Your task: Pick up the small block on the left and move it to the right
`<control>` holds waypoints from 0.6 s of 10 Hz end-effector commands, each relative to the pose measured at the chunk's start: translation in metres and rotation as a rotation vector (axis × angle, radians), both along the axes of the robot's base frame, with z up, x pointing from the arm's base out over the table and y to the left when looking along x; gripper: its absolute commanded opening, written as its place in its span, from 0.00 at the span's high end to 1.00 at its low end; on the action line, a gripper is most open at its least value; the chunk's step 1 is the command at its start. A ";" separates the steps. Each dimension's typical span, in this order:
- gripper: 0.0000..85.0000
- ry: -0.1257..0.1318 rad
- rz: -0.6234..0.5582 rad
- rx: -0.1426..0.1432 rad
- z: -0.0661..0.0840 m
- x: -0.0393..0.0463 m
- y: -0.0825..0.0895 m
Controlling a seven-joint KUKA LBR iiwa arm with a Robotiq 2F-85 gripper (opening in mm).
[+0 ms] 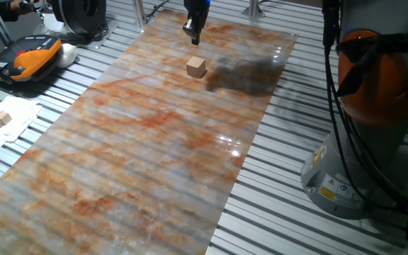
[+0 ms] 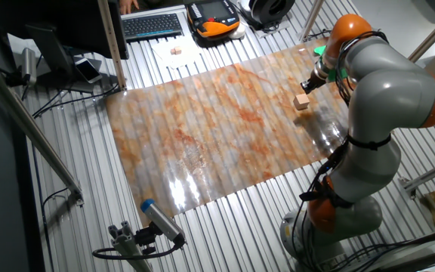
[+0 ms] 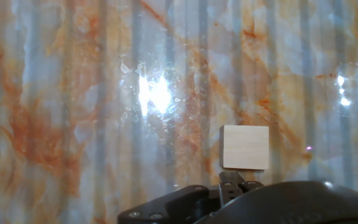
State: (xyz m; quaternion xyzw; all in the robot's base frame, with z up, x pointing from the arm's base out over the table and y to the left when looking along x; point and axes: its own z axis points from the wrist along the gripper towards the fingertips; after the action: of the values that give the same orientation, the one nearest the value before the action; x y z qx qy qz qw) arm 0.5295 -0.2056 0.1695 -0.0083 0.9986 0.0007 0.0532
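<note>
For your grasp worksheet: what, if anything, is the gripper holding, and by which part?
Nothing. The gripper hangs above the mat, apart from the small wooden cube.

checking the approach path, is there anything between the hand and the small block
Nothing: in one fixed view only bare marbled sheet separates the hand from the small block. The hand view shows the same.

Grey arm (image 2: pixel 387 83), orange joint bands (black cables alongside), black gripper (image 1: pixel 193 32).
</note>
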 end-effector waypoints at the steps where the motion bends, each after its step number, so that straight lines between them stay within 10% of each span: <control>1: 1.00 0.003 -0.001 -0.005 0.001 0.0004 0.000; 6: 1.00 -0.024 0.008 -0.030 0.001 0.0011 0.000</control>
State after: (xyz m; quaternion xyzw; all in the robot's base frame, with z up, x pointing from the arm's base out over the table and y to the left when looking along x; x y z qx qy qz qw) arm 0.5306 -0.2054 0.1709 -0.0139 0.9976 -0.0148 0.0659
